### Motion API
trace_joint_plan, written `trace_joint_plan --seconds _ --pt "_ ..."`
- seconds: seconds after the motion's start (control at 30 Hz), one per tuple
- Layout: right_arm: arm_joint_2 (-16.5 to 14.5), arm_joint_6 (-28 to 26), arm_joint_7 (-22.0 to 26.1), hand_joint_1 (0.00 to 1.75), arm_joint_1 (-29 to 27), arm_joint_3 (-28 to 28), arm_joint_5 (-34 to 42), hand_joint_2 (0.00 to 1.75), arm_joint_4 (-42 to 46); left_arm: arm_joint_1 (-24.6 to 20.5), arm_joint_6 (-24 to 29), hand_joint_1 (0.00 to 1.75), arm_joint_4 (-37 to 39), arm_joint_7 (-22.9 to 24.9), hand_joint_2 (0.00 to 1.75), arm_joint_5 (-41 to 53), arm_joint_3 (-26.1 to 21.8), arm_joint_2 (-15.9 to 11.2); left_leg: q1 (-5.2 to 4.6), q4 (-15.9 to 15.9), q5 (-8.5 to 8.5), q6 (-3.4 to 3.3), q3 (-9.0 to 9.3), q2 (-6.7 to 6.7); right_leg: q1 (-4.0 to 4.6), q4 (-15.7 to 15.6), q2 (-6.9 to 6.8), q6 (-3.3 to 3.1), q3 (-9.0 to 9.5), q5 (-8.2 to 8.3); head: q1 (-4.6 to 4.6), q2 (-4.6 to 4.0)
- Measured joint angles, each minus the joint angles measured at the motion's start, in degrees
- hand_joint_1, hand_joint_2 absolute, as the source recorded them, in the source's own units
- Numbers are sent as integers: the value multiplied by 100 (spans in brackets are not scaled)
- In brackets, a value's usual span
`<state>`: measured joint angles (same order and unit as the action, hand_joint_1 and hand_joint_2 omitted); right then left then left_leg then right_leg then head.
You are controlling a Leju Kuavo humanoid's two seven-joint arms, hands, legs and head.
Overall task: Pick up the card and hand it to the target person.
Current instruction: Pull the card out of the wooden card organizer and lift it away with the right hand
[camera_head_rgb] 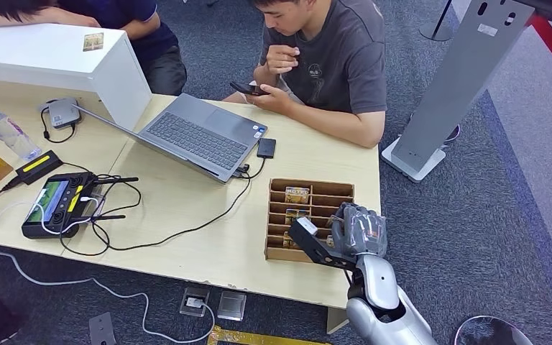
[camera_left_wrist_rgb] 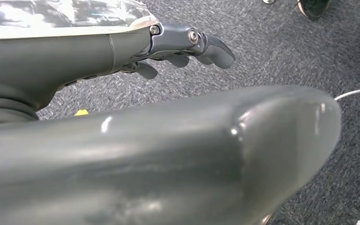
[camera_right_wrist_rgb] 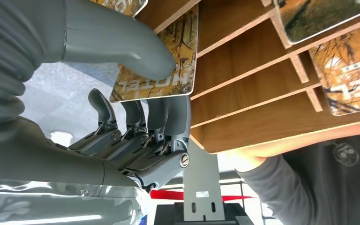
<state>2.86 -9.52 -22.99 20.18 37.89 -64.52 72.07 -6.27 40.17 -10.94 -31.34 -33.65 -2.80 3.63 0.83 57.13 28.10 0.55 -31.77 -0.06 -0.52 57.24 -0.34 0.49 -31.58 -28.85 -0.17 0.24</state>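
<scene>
A wooden card rack point(camera_head_rgb: 328, 188) stands at the near right of the table point(camera_head_rgb: 187, 244), with several cards in its slots point(camera_head_rgb: 297, 193). My right hand point(camera_head_rgb: 356, 231) is at the rack's near right corner. In the right wrist view, this hand point(camera_right_wrist_rgb: 136, 136) pinches an autumn-print card point(camera_right_wrist_rgb: 180, 51), the thumb point(camera_right_wrist_rgb: 122, 42) on its face and the fingers behind it, by the rack point(camera_right_wrist_rgb: 243, 61). A person in a grey T-shirt point(camera_head_rgb: 338, 65) sits across the table holding a phone point(camera_head_rgb: 248, 89). My left hand point(camera_left_wrist_rgb: 187, 44) hangs over the carpet, holding nothing.
An open laptop point(camera_head_rgb: 194, 133), a white box point(camera_head_rgb: 50, 57), a handheld controller point(camera_head_rgb: 57, 203) with cables and a water bottle point(camera_head_rgb: 8, 133) are on the table's left. A second person in blue point(camera_head_rgb: 129, 18) sits far left. A grey stand point(camera_head_rgb: 453, 79) rises at right.
</scene>
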Motion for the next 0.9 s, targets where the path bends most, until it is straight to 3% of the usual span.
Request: trace_joint_plan --seconds 0.6,0.9 --pt "41 314 132 138 23 130 -22 175 667 -1 3 0 2 -7 0 99 -20 -2 0 0 0 0 -4 0 0 0 0 0 -4 0 -1 0" --pt "146 941 411 145 169 163 305 175 1355 0 3 0 2 -7 0 125 -72 -2 0 0 0 0 -3 0 0 1 0 0 -4 0 1 0"
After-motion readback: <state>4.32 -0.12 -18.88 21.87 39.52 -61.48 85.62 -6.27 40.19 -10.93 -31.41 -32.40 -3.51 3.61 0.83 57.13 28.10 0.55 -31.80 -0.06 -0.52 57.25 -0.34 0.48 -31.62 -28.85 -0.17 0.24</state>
